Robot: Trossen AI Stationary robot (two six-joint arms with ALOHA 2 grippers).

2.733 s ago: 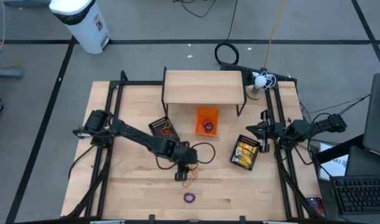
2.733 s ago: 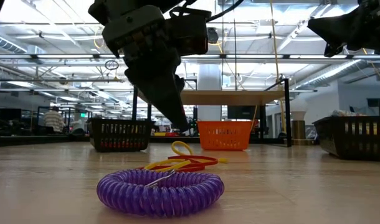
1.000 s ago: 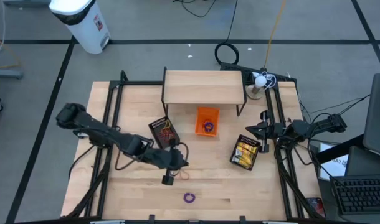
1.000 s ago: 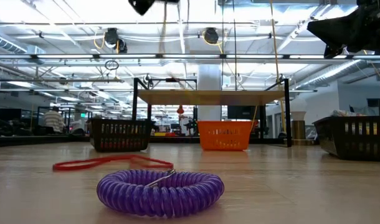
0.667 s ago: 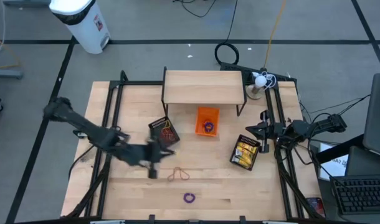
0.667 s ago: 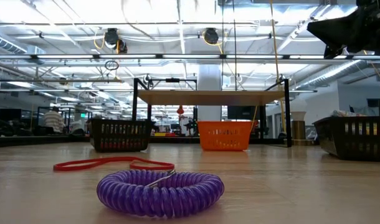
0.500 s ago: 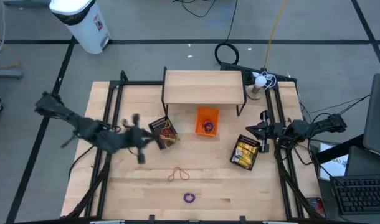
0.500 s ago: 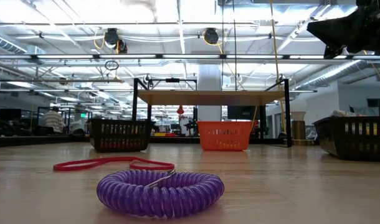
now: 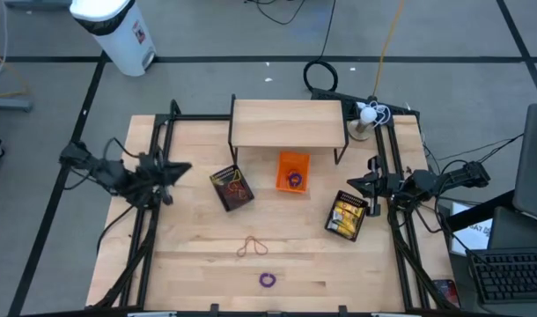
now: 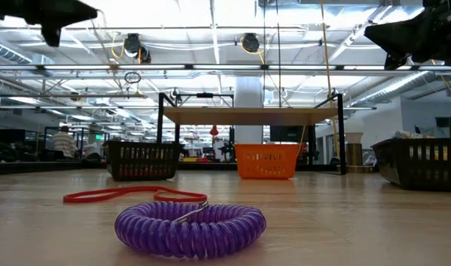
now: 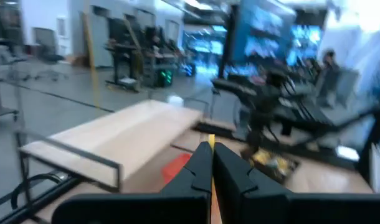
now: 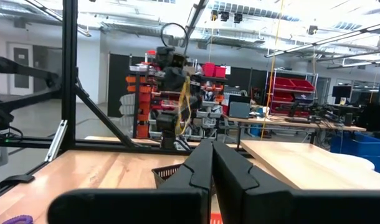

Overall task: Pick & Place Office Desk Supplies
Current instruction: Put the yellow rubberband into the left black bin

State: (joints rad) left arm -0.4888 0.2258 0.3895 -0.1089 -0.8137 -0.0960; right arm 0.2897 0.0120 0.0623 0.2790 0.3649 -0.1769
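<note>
The orange-red rubber bands (image 9: 251, 246) (image 10: 129, 194) lie flat on the wooden table. The purple coil ring (image 9: 267, 280) (image 10: 190, 227) lies nearer the front edge. My left gripper (image 9: 182, 167) (image 11: 210, 149) is drawn back over the table's left side, pointing level toward the right, well clear of both. Its fingers are shut. My right gripper (image 9: 361, 183) (image 12: 212, 146) waits shut at the right side, raised and holding nothing. My left gripper shows a thin yellow sliver (image 11: 210, 145) in the seam between its shut fingers, at their free ends. I cannot tell whether this is a held thing.
A black basket (image 9: 231, 187) holds red and yellow bands. An orange basket (image 9: 293, 171) holds a purple ring. Another black basket (image 9: 348, 215), at the right, holds yellow pieces. A raised wooden shelf (image 9: 288, 123) spans the far side. Black frame rails run along both sides.
My left gripper has swung away from the rubber bands toward the table's left and far edges. It has tipped from pointing down to level. The rubber bands have shifted, and the purple ring has stayed where it lay.
</note>
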